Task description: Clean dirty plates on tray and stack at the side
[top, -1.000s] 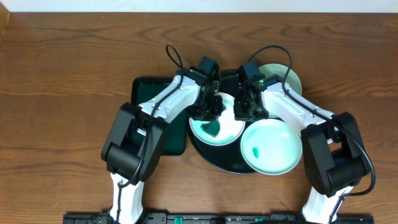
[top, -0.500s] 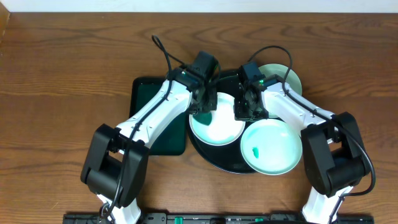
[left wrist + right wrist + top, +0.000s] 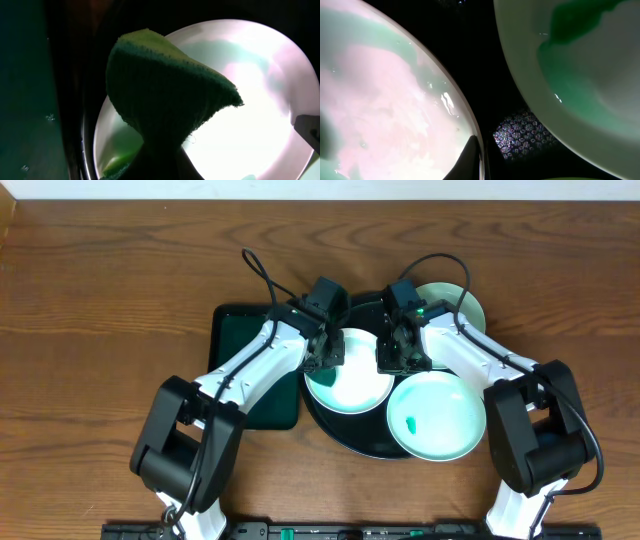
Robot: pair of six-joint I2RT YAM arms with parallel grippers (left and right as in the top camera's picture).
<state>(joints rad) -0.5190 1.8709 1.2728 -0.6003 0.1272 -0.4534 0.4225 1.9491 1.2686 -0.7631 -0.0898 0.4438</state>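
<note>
The left end effector is clenched on a green sponge, which bulges out past its fingers and hangs over the near-left part of the centre plate. That plate sits on the round black tray, directly under this end effector. In the left wrist view most of the plate looks white and glossy, with a pale green film near its rim.

The right end effector is closed at the centre plate's right edge. In the right wrist view one fingertip lies on the rim, so it grips the plate there.

Just to the right of that end effector and nearer the robot, the smudged plate lies on the tray with a small green smudge. It sits close to the centre plate, with hardly any bare tray between them. A third plate lies beyond the right end effector by the tray's far rim, partly hidden by the arm.

Left of the left end effector, a dark green rectangular tray rests on the wooden surface.
</note>
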